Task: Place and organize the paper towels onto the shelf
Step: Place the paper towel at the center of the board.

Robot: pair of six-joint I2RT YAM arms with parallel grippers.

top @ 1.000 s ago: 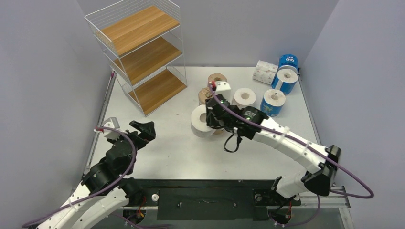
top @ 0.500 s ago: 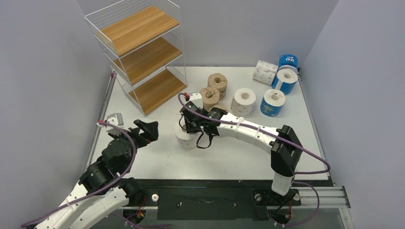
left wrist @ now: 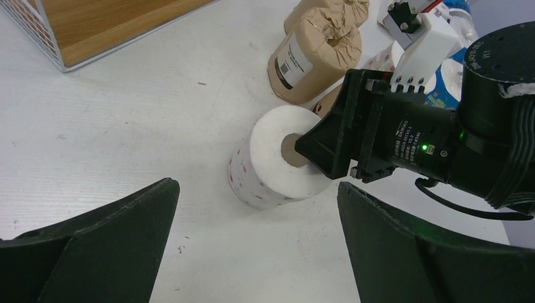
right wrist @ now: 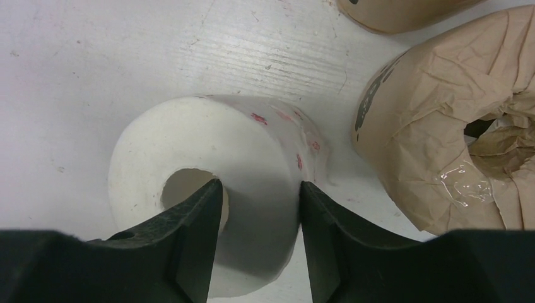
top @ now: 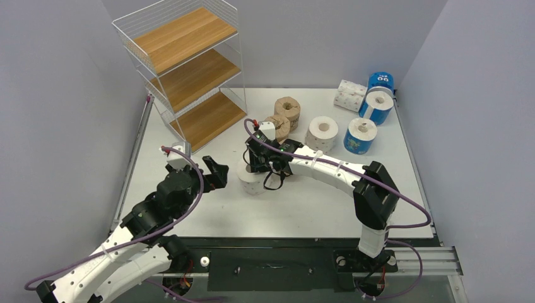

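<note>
Tilted white roll point(left wrist: 268, 136), held by its wall
The right gripper point(right wrist: 257, 203) clamps it, core axis leaning off upright; the left gripper point(left wrist: 257, 186) is spread wide; underside hidden.

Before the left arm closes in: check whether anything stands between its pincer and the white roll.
Nothing visible does. The left pincer is open toward the white roll, only bare table between them. The right pincer grips that roll's wall at its core.

The white roll point(right wrist: 158, 145) is soft, matt paper with small red marks. The brown roll point(right wrist: 429, 126) wears crinkly paper and shiny tape point(right wrist: 465, 183). The bench point(left wrist: 113, 139) is white and scuffed. The shelf point(top: 183, 39) has smooth wooden boards and thin wire.
</note>
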